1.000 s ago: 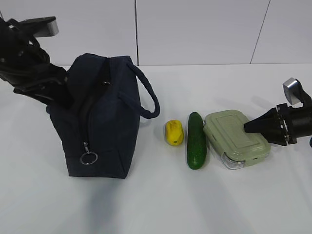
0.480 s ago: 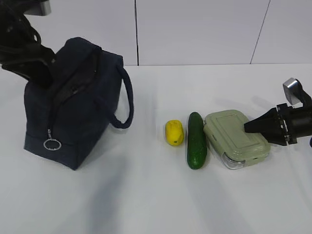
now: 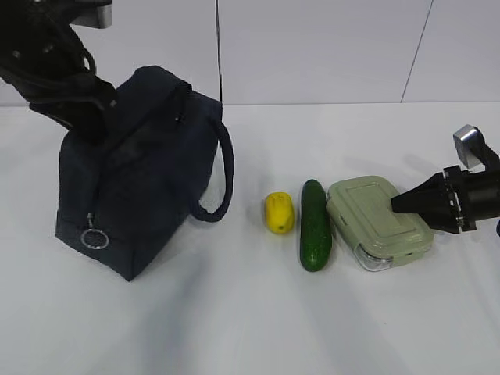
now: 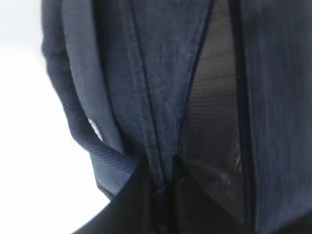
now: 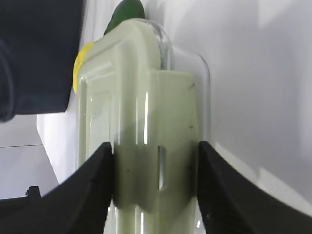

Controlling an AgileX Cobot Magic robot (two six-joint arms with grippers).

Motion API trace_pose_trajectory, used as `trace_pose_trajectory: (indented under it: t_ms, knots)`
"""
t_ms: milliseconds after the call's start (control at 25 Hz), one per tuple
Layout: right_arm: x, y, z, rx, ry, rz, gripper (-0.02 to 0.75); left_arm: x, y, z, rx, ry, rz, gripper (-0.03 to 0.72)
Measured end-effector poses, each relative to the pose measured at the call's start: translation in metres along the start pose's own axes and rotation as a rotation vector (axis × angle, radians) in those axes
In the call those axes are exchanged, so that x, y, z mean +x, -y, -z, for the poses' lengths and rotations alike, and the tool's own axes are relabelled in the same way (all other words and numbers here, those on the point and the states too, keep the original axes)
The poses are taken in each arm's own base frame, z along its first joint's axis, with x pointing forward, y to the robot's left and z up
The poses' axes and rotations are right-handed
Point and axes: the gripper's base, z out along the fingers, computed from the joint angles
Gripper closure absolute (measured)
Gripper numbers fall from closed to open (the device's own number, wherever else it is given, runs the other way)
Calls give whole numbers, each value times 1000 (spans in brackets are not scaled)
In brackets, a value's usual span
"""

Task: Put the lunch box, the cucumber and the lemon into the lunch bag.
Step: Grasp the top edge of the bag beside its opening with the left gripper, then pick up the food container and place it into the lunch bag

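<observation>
The navy lunch bag (image 3: 144,172) stands tilted at the left, its zipper ring pull (image 3: 94,238) low at the front. My left gripper (image 3: 95,125) is shut on a fold of the bag's top fabric (image 4: 146,73) and holds that side up; its jaws (image 4: 161,195) pinch the fold. The yellow lemon (image 3: 280,212), the dark green cucumber (image 3: 315,225) and the sage-lidded lunch box (image 3: 379,223) lie side by side on the table. My right gripper (image 3: 398,205) is shut on the lunch box's right end, with the fingers against both sides of the lid clasp (image 5: 155,185).
The white table (image 3: 250,328) runs to a pale wall behind. One bag handle (image 3: 223,180) loops out toward the lemon. In the right wrist view the lemon (image 5: 78,63), the cucumber tip (image 5: 124,14) and the bag (image 5: 39,53) lie beyond the box.
The left arm swung the bag left and tipped it, then brought it a little back to the right. The right gripper and the three items have not moved.
</observation>
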Motion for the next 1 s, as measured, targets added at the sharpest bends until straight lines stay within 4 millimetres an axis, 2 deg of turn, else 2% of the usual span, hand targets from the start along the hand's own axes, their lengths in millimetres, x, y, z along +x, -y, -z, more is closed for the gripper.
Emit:
trace_pose_trajectory:
  t_ms: [760,1000]
  knots:
    - [0,0,0,-1,2,-107,345,0,-3,-1,-33,-2,-9,669]
    - [-9,-7,7,53,33,-102,351,0,-3,-1,-35,-3,-11,669]
